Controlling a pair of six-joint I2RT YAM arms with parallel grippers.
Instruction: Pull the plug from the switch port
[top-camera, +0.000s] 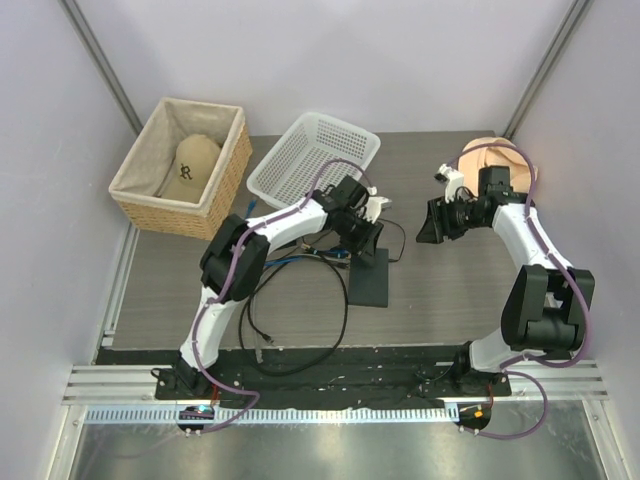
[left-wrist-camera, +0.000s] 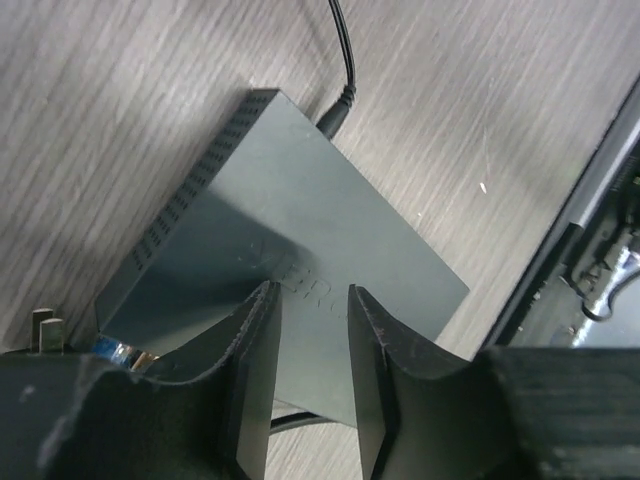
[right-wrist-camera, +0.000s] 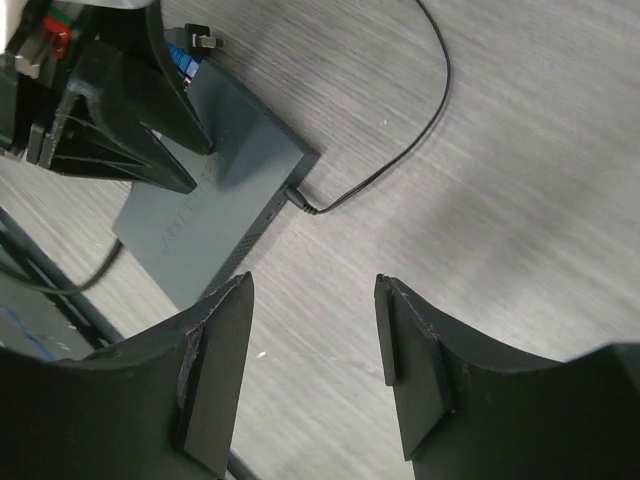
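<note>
The switch port (left-wrist-camera: 324, 120) sits in a narrow long edge of the flat, matte-black rectangular box (left-wrist-camera: 300, 230), close to one corner. The plug (left-wrist-camera: 336, 108) is seated in it. It is a small black barrel with a tapered collar, and a thin round black cord (left-wrist-camera: 346, 55) runs from it over the desk (top-camera: 450, 290). One short edge of the box is pierced with rows of small vent holes. Its smooth top carries faint raised lettering, too dim to read. The box lies flat near the middle of the desk, whose surface is grey with a wood grain.

The left gripper (left-wrist-camera: 310, 300) is over the end of the box nearest the plug. Its two dark, rough-surfaced wedge fingers are spread with nothing between them; I cannot tell whether the tips touch the top. Just beside it, at that end of the box, there is a blue connector (right-wrist-camera: 185, 62).

The right gripper (right-wrist-camera: 315, 290) is likewise released and empty. It hangs above bare desk near the plug side of the box, apart from the plug.

Loose black cables (top-camera: 345, 305) loop on the desk beside the left arm. At the far left, a woven wicker basket (top-camera: 165, 215) with a pale cloth lining holds a tan cap (top-camera: 190, 165). Next to it stands a white plastic mesh basket (top-camera: 315, 160). A peach-coloured rounded item (top-camera: 495, 155) lies at the far right, partly hidden by the right arm.
</note>
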